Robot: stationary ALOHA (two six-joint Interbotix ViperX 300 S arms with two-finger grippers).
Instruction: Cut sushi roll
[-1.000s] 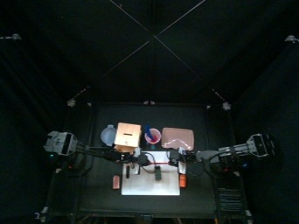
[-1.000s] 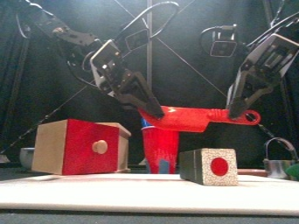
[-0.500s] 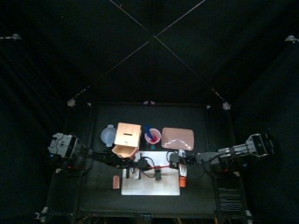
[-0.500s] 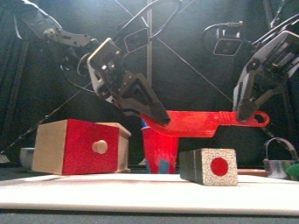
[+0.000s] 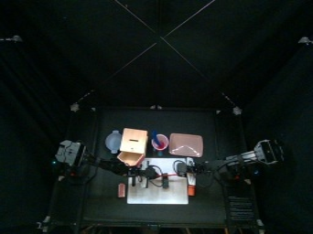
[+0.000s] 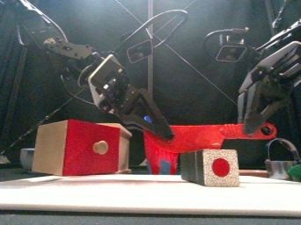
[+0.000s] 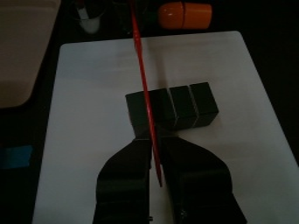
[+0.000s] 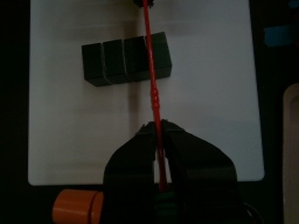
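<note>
The sushi roll (image 7: 176,108) is a short dark block scored into slices, lying on the white board (image 7: 82,105). In the front view its end face (image 6: 212,167) shows speckled grey with a red centre. A red knife (image 6: 206,133) hangs level just above it, held at both ends. My left gripper (image 6: 150,126) is shut on the blade end, and its jaws (image 7: 149,144) clamp the thin red edge. My right gripper (image 6: 253,127) is shut on the handle end, also seen from its own wrist (image 8: 158,133). The knife (image 8: 149,61) crosses the roll (image 8: 117,59) near one end.
A red and wooden cube (image 6: 77,148) stands at the left and a red cup (image 6: 159,156) behind the roll. An orange item (image 7: 187,12) lies just off the board's edge. Boxes (image 5: 134,142) and a brown piece (image 5: 184,143) sit behind the board (image 5: 159,192).
Both arms have come down and toward the front, lowering the red knife from well above the roll to just over its top. The right jaws have narrowed on the handle.
</note>
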